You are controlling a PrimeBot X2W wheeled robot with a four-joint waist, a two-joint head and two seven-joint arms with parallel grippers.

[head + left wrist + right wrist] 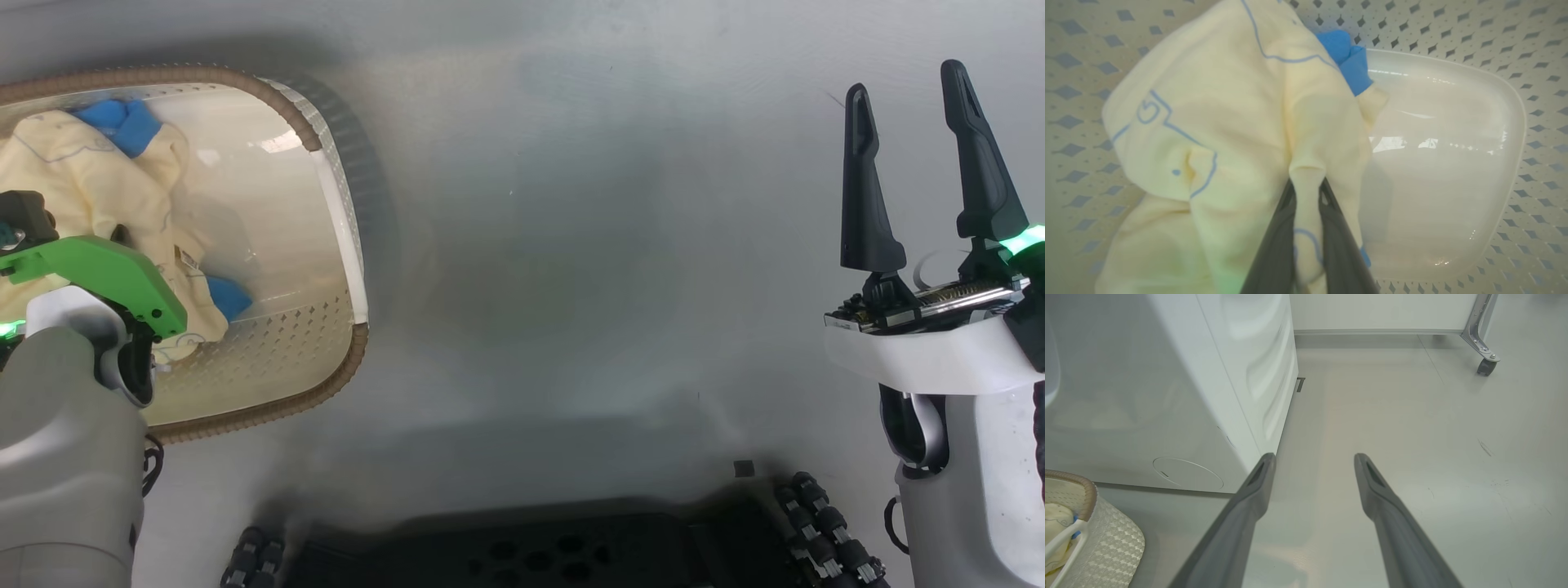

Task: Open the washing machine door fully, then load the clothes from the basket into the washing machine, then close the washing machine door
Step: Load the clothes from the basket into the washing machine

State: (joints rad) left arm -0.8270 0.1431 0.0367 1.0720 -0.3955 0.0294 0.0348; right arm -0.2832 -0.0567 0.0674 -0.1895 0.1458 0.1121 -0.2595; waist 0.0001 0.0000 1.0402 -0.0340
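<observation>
The left gripper (pixel 1307 184) pinches a fold of the clothes (pixel 1208 122), which lie inside the basket (pixel 1494 36), directly beneath it. The right gripper (pixel 1314 461) hangs open, well outside the basket; the washing machine (pixel 1216 375) stands just beside the basket.

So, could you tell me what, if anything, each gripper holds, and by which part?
The left gripper pinches a fold of the cream-yellow garment in the basket; the right gripper is empty.
</observation>
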